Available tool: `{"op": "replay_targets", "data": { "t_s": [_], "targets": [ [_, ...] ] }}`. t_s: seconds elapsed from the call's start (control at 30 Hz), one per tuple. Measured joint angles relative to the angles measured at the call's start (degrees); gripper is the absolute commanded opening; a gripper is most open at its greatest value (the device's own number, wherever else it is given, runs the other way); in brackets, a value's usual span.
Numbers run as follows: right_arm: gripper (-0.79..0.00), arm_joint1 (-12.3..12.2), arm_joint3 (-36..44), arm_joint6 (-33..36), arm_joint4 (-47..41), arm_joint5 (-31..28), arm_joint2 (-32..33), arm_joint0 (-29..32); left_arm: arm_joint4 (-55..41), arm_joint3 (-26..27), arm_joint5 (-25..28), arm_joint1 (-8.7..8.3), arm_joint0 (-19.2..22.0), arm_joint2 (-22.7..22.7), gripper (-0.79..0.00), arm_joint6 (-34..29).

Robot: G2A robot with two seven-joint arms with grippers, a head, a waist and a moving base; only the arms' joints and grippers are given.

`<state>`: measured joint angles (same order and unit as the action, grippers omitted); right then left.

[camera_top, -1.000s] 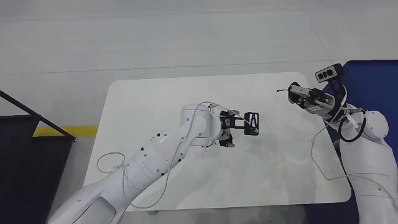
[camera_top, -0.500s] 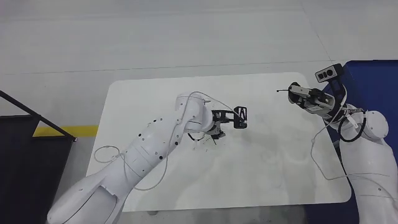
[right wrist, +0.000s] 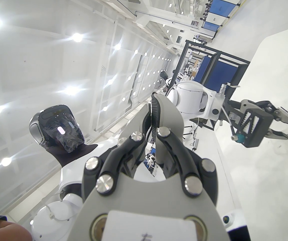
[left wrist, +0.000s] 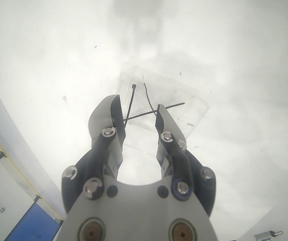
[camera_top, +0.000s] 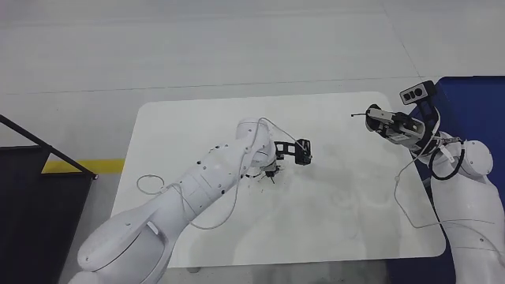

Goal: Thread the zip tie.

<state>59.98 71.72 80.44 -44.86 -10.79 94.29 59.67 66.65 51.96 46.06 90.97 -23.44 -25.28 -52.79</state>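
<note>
Jaws well apart and empty, the left gripper [left wrist: 137,104] is hanging over the clear box [left wrist: 190,116], zip ties [left wrist: 131,99] lying crossed between its fingertips [left wrist: 116,110], and should be closing on just one of them, while the right gripper [camera_top: 370,114], far off, is pinching a black tie [camera_top: 357,114].

The left arm [camera_top: 209,185] stretches across the middle of the desk [camera_top: 355,221], the left pincer [left wrist: 137,105] low with fingers spread apart. The right pincer [camera_top: 371,116], raised at the far right, points left, clamped on a zip tie [camera_top: 357,114].
</note>
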Motion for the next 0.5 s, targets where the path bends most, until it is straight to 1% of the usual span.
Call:
{"op": "replay_targets", "data": {
  "t_s": [0.2,0.3,0.37,0.5],
  "targets": [
    [-0.785,0.0,0.0,0.0,0.0,0.0,0.0,0.0,0.1,-5.4,-0.1,2.19,1.4,1.7,-0.548,1.6],
    [-0.785,0.0,0.0,0.0,0.0,0.0,0.0,0.0,-0.2,-7.6,0.0,3.18,2.0,2.2,-0.536,2.5],
    [-0.785,0.0,0.0,0.0,0.0,0.0,0.0,0.0,-0.4,-9.1,0.1,3.86,2.3,2.6,-0.551,2.8],
    [-0.785,0.0,0.0,0.0,0.0,0.0,0.0,0.0,-2.6,-11.1,2.2,5.15,2.5,3.0,-0.566,2.8]
  ]
}}
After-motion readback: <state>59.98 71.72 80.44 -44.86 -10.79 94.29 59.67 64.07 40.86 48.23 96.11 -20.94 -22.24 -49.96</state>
